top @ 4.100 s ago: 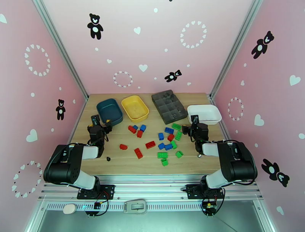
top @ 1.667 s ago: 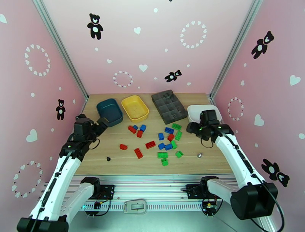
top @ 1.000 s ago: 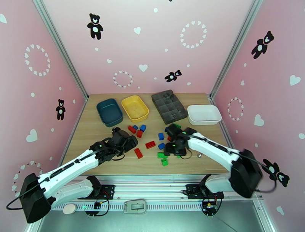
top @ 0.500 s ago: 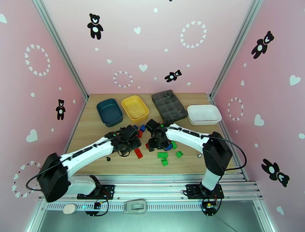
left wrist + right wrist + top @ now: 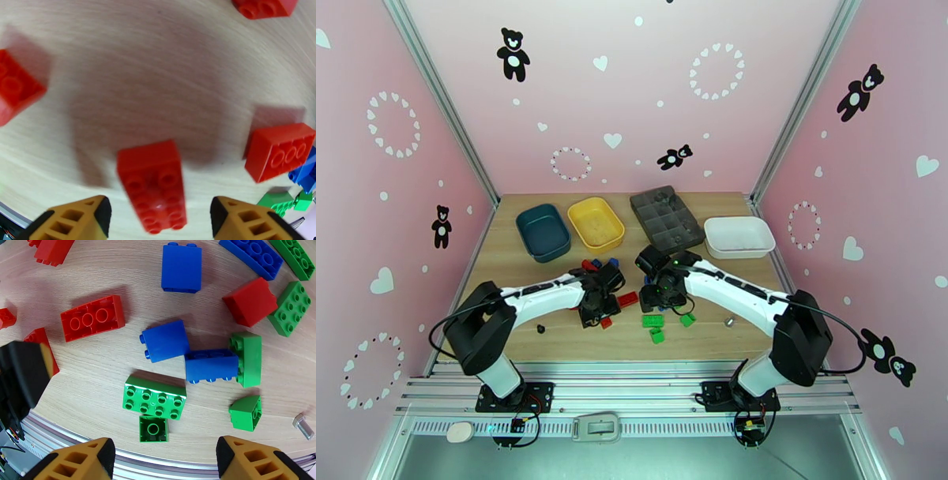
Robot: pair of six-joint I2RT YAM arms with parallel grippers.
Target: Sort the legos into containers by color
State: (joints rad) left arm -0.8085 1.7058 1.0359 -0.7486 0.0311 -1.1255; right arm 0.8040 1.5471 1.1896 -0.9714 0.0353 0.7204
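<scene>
Left hand (image 5: 160, 219) hung released just above the desk (image 5: 513, 276). Its two yellow fingers (image 5: 75, 219) were spread on either side of a red brick (image 5: 152, 183) that lay studs up between them, with a gap on each side. Bare wood lay open beyond it, with a second red brick (image 5: 278, 150) off to the right and a third (image 5: 15, 92) blurred and cut off at the left edge. My right hand (image 5: 166, 461) was released too, spread wide over a green eight-stud brick (image 5: 155, 397) and a small green brick (image 5: 153, 428), close to the desk's near rail (image 5: 55, 423). Blue, red and green bricks crowded the wood past them, and a bolt (image 5: 303, 426) lay at the right. From above, the teal tray (image 5: 543, 231), yellow tray (image 5: 595, 221) and white tray (image 5: 739, 236) sat along the far side, well apart from both hands, which hid the bricks beneath them.
</scene>
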